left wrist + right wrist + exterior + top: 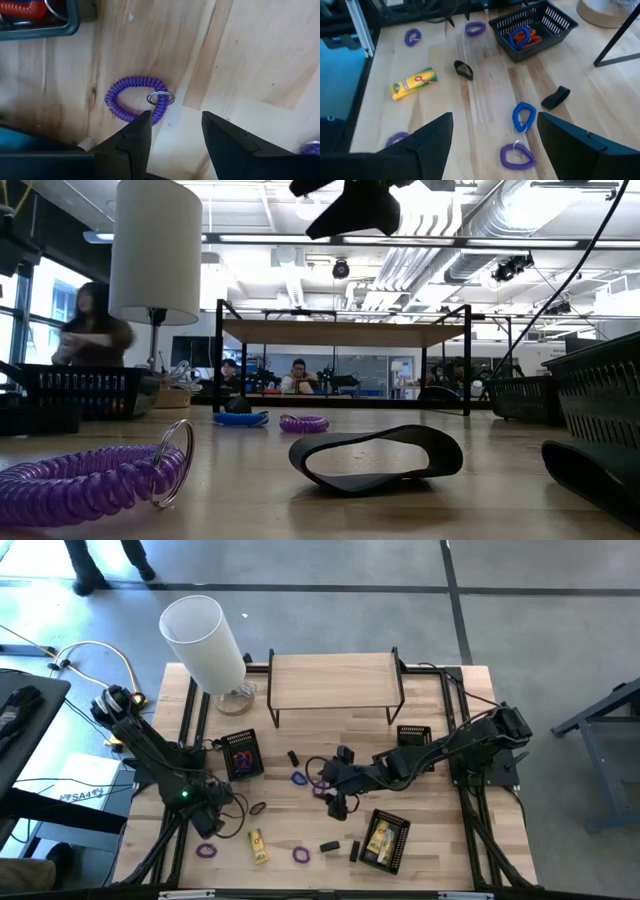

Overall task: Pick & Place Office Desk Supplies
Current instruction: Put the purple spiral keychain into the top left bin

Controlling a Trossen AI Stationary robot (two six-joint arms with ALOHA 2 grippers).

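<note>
Small supplies lie scattered on the wooden table: purple coil loops (205,850) (300,855), a blue coil (298,778), dark band loops and a yellow box (258,845). My left gripper (210,815) is open and empty low over the table's near left. In its wrist view (175,135) a purple coil with a key ring (135,97) lies flat just beyond the fingers. My right gripper (335,795) is open and empty above the table's middle. Its wrist view (495,145) shows the blue coil (524,116) and a purple coil (517,156) below it.
A black mesh tray with red and blue coils (242,755) stands left of centre. Another tray (413,735) stands at the right, and a third, holding a yellow item (385,840), near the front. A wooden shelf (335,680) and a tall white cylinder (205,640) stand at the back.
</note>
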